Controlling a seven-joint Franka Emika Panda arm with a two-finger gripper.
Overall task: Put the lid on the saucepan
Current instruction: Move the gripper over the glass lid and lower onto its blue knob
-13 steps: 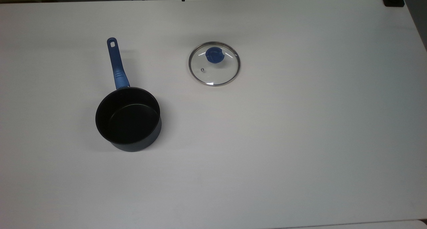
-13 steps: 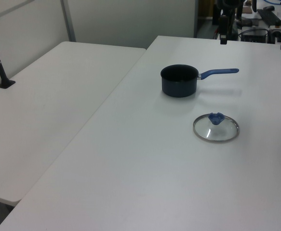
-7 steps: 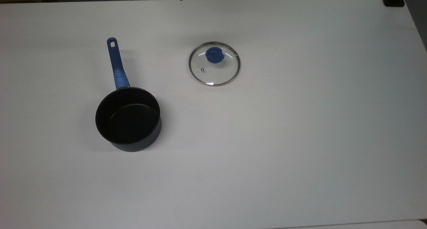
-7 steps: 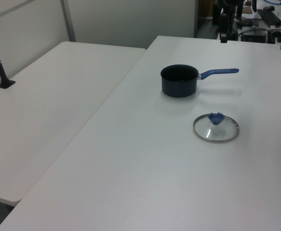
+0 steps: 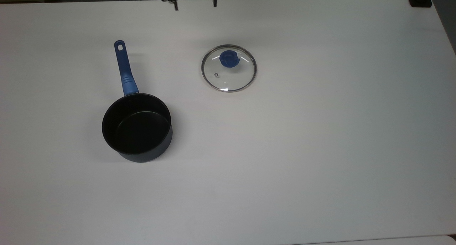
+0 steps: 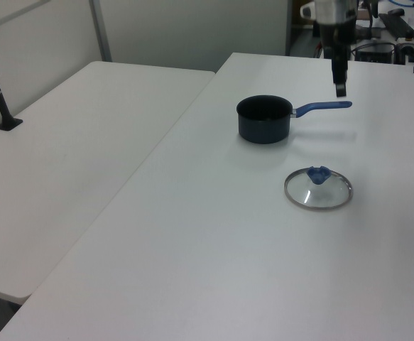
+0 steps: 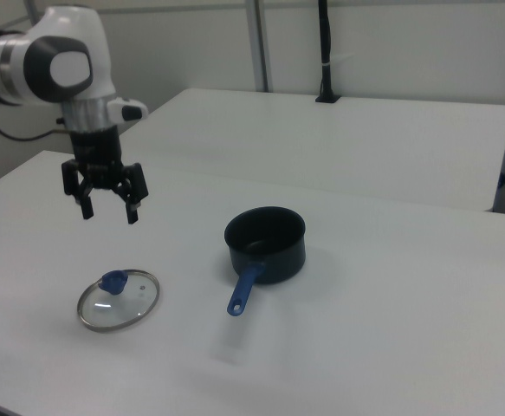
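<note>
On table (image 5: 320, 148): saucepan (image 5: 137, 127) handle toward top view's top; tool (image 7: 106, 208) spread.

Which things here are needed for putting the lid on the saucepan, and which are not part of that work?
Needed: the lid, flat on the table; the saucepan, uncovered; the gripper, open, above the table.

Not needed: the second table beside it; the black post at its far edge.

Top view looks straight down; left and right views — from adjacent sides, oblique — share the table (image 6: 214, 234).
</note>
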